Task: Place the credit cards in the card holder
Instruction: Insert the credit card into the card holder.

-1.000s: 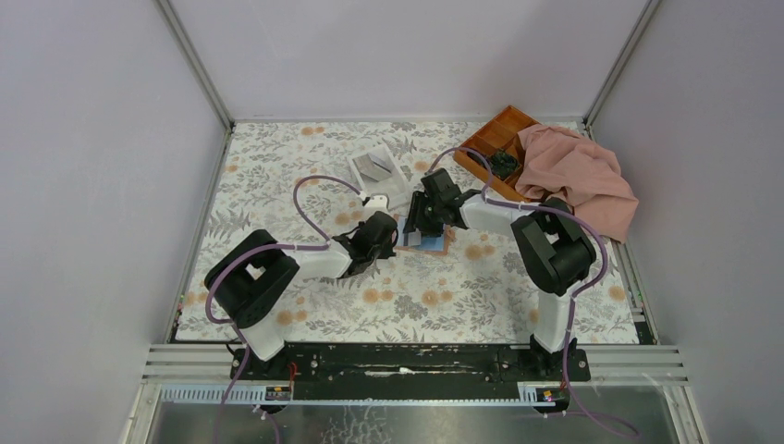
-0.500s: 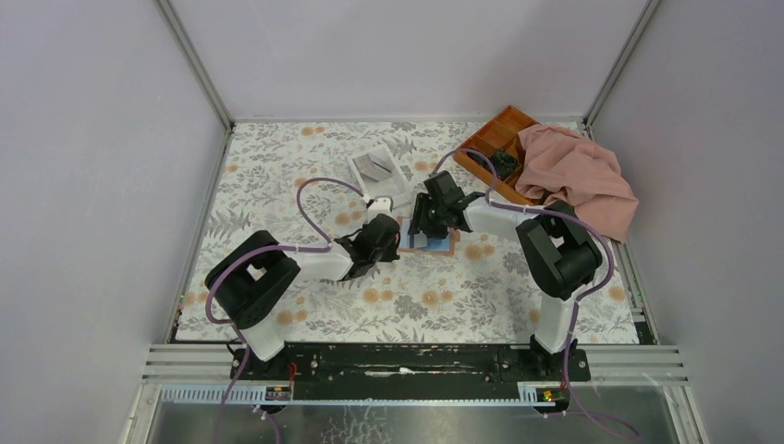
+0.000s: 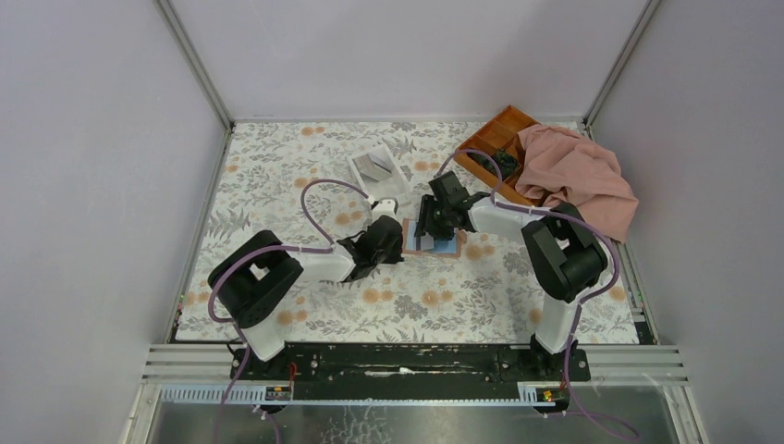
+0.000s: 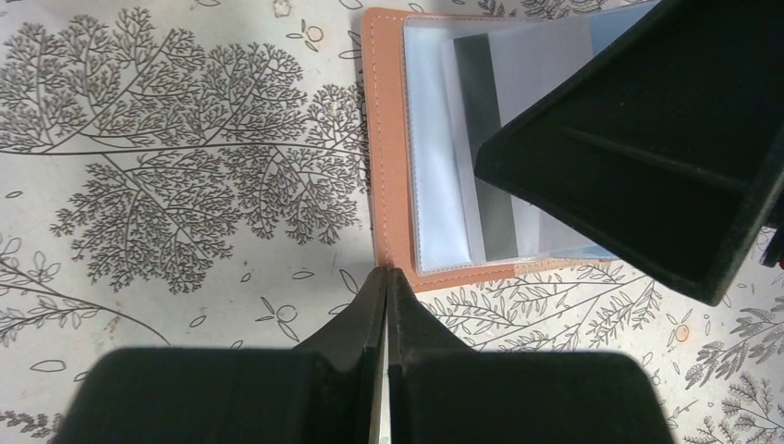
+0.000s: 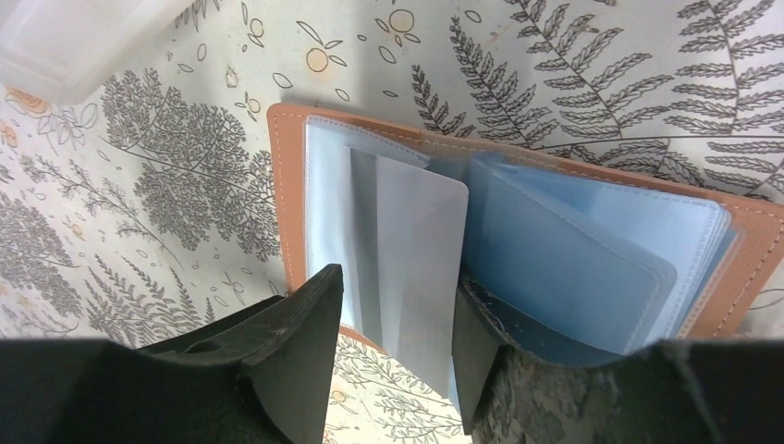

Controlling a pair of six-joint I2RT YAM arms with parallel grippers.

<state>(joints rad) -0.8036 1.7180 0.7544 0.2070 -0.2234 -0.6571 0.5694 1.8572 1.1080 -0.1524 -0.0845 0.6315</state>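
Probably light, stiff and slick; best pinched by the two long edges, squarely, to stop it twisting out. Looks pale grey with a darker stripe: a credit card (image 5: 421,250), lying over the clear sleeve on the left page of the open tan card holder (image 5: 288,203), mid-frame on the worktop (image 3: 277,176) in the overhead view. Held across its width in the right pincer (image 5: 396,289). Clenched on the holder's corner at the left pincer (image 4: 385,277), tips at the holder's lower edge.

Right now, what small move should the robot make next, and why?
Probably slide the credit card deeper into a clear sleeve of the card holder: the right gripper holds it at the open sleeves, while the shut left gripper pinches the holder's corner.
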